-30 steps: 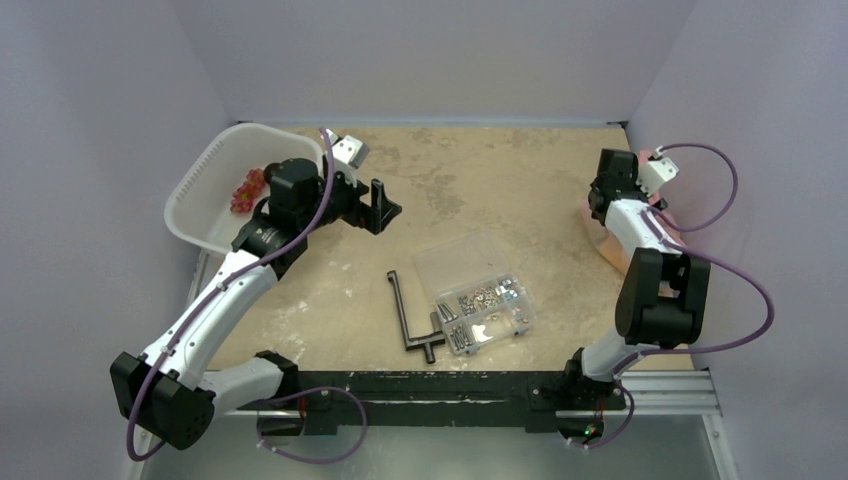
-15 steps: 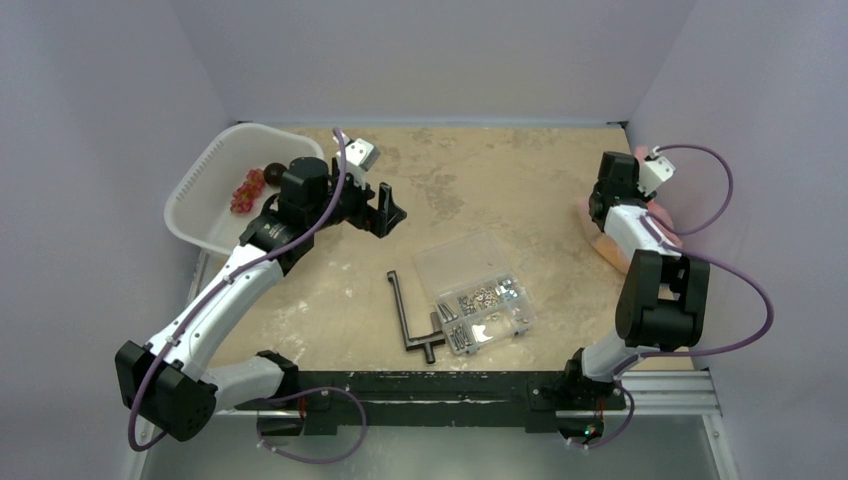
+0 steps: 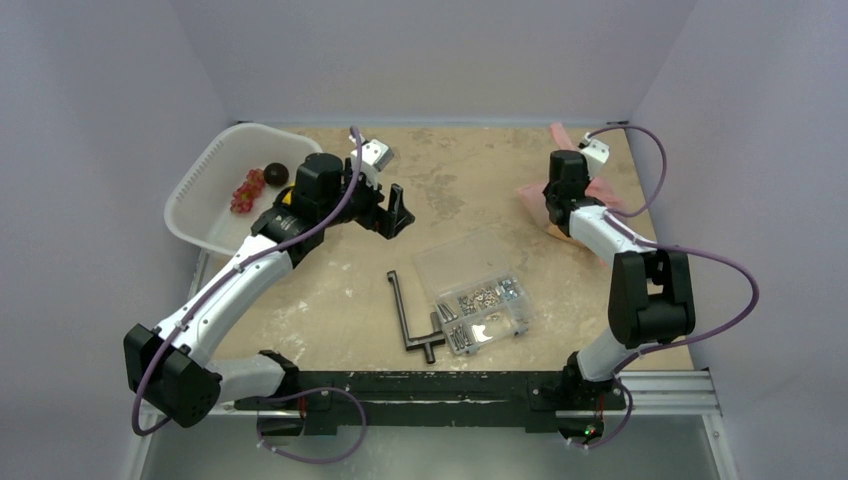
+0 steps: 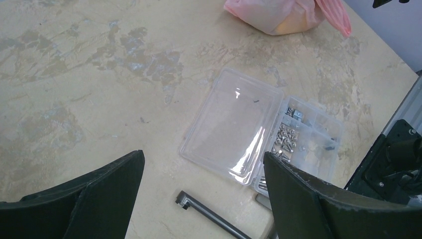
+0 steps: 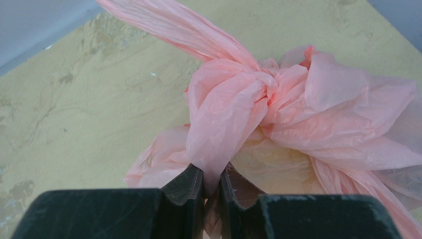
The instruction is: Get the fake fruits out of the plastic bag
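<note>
The pink plastic bag (image 3: 533, 194) lies at the table's far right, its handles tied in a knot (image 5: 268, 87). My right gripper (image 5: 213, 174) is shut on a fold of the bag (image 5: 298, 99) just below the knot. A pale yellow fake fruit (image 5: 278, 164) shows through the film. In the top view the right gripper (image 3: 553, 207) sits over the bag. A red fruit (image 3: 246, 190) and a dark purple fruit (image 3: 275, 174) lie in the white basket (image 3: 200, 170). My left gripper (image 3: 397, 208) hangs open and empty right of the basket; its view (image 4: 204, 157) shows the bag (image 4: 278, 12) far ahead.
A clear compartment box (image 3: 478, 292) with its lid open holds screws at the table's middle, also in the left gripper's view. A black L-shaped crank tool (image 3: 410, 315) lies just left of it. Walls close in the left, back and right sides.
The right gripper has shut on the bag and dragged it leftward, away from the right wall. The left arm has barely moved, staying open.
</note>
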Tool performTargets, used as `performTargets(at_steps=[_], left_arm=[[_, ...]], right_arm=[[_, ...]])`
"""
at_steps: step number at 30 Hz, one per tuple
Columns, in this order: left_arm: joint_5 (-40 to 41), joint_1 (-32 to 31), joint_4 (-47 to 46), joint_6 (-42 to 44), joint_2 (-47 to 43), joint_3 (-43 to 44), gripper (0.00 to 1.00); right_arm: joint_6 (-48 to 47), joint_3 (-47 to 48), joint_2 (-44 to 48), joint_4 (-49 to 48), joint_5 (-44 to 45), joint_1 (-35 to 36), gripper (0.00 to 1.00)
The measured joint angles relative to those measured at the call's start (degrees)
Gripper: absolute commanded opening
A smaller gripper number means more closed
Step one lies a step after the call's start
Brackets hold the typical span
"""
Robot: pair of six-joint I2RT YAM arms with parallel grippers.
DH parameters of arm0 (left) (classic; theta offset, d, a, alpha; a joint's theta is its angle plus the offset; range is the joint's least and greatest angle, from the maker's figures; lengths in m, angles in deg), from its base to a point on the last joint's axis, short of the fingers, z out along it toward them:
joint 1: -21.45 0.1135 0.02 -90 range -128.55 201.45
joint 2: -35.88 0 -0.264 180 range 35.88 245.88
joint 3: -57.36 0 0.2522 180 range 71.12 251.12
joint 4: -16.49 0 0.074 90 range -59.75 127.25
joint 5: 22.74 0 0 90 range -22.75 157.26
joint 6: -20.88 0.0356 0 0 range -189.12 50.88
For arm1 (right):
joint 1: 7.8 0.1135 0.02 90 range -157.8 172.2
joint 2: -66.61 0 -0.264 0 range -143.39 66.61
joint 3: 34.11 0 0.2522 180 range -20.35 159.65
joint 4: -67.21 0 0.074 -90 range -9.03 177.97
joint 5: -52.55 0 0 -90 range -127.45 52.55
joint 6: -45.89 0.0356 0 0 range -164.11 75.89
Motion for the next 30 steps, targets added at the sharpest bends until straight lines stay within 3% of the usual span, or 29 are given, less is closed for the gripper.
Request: performTargets(at_steps=[9, 15, 18, 23, 30], left_arm=[[0.28, -3.02, -2.6, -1.4, 3.32, 0.33, 0.88], [1.2, -3.76, -7.1, -6.97, 12.39, 3.87, 0.88], [2.78, -4.37, -9.27, -9.51, 18.03, 7.72, 0.88], [4.7, -5.05, -13.42, -13.73, 25.31, 13.49, 0.91], [10.23, -9.11, -16.92, -14.21, 36.48, 24.55, 0.92]], right_arm=[[-0.2, -1.88, 1.53, -1.07, -4.24, 5.73, 0.13], [-0.5, -2.93, 1.11, -5.09, -11.58, 9.25, 0.15], [-0.72, -2.91, -0.04, -7.69, -16.28, 9.27, 0.25], [-2.12, -2.89, -0.61, -10.62, -25.59, 9.31, 0.61], [-4.55, -3.34, 5.7, -7.08, -24.5, 8.72, 0.81]])
